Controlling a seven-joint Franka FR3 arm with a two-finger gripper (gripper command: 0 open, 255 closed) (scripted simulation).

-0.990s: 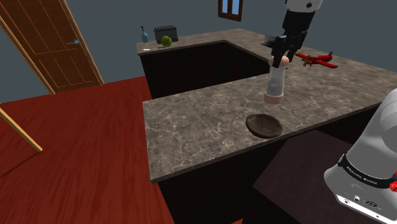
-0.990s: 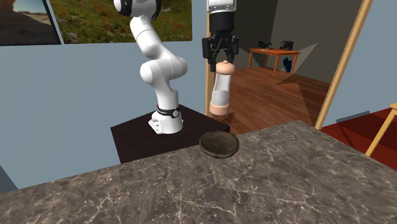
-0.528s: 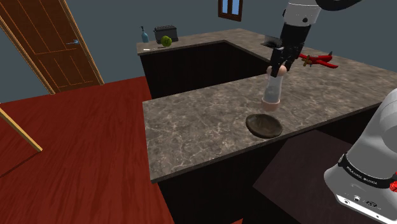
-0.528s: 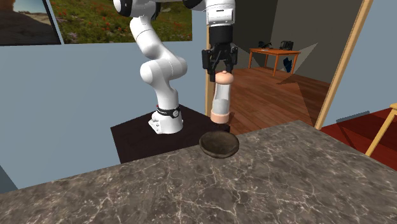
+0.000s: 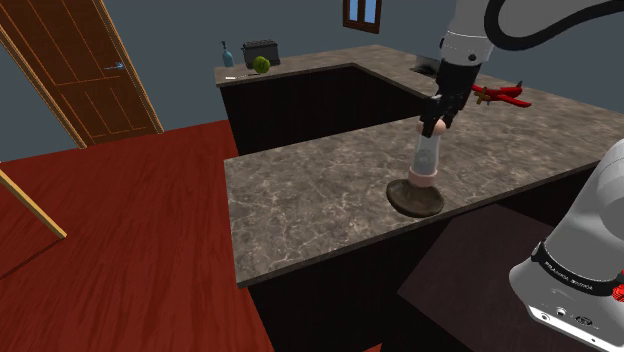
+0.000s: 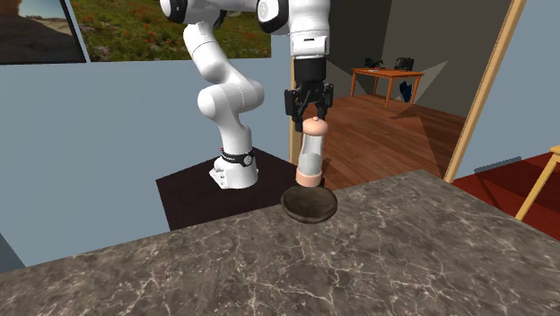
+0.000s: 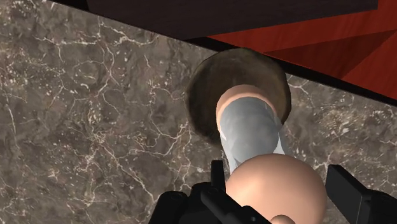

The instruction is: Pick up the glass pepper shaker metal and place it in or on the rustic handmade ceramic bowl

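Observation:
The pepper shaker (image 5: 427, 152) is a tall clear tube with a pale pinkish cap and base. My gripper (image 5: 436, 122) is shut on its cap and holds it upright. Its base hangs right over the dark brown bowl (image 5: 415, 200), which sits on the marble counter near the edge facing the robot's stand; I cannot tell whether they touch. The second exterior view shows the gripper (image 6: 311, 115), the shaker (image 6: 312, 153) and the bowl (image 6: 310, 206) stacked in one line. In the wrist view the shaker (image 7: 251, 127) points down into the bowl (image 7: 210, 76) from the gripper (image 7: 278, 179).
A red toy plane (image 5: 500, 94) lies on the L-shaped marble counter (image 5: 300, 190) behind the arm. A green ball (image 5: 261, 64), a dark box (image 5: 260, 50) and a bottle (image 5: 227, 53) stand at the far end. The counter edge runs just beside the bowl.
The gripper has come down with the shaker and shifted toward the bowl; the shaker's base now sits right above the bowl instead of beside and higher than it.

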